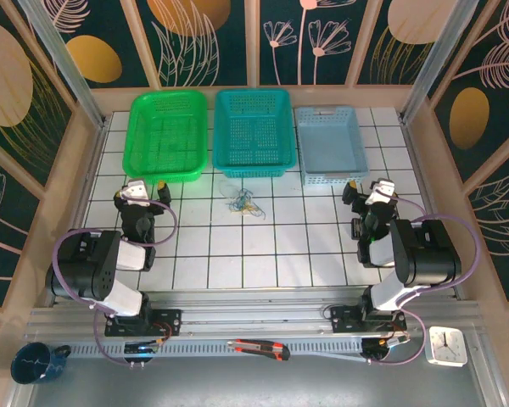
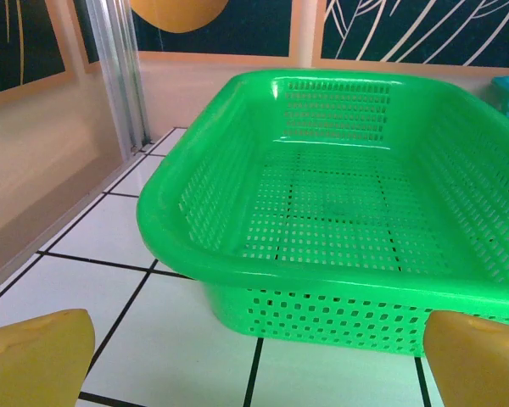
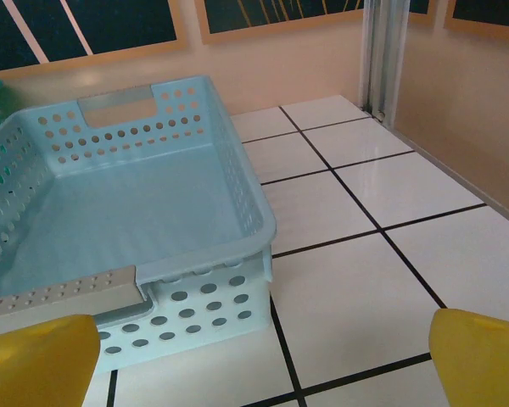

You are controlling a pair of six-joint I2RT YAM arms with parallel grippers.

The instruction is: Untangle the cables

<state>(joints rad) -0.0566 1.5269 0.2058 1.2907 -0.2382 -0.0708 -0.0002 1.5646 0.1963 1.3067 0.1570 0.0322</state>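
Three baskets stand in a row along the far edge of the desk (image 1: 305,246): a teal basket (image 1: 253,127) in the middle, a green basket (image 1: 167,136) just left of it and a pale blue basket (image 1: 331,144) just right of it. The cables (image 1: 243,203) lie in a small loose clump of blue, tan and green on the tiles near the teal basket's front wall, apart from it, with bare tiles all around them.

To the front-left of the teal basket the left pincer (image 1: 147,183) faces the green basket's near rim, its yellow fingers spread wide with nothing between them. To the front-right, the right pincer (image 1: 366,185) faces the pale blue basket's near corner, likewise spread and empty. Between the two pincers, nearer than the cables, the desk is open.

A strip of bare tile runs along the outer side of each end basket, up to a low wooden wall and a metal post. The desk is glossy white tile with dark joints. Leaf-patterned panels enclose it. On the front ledge, well short of the teal basket, lie a box cutter (image 1: 259,348), a small clock (image 1: 447,345) and a blue mug (image 1: 34,362).
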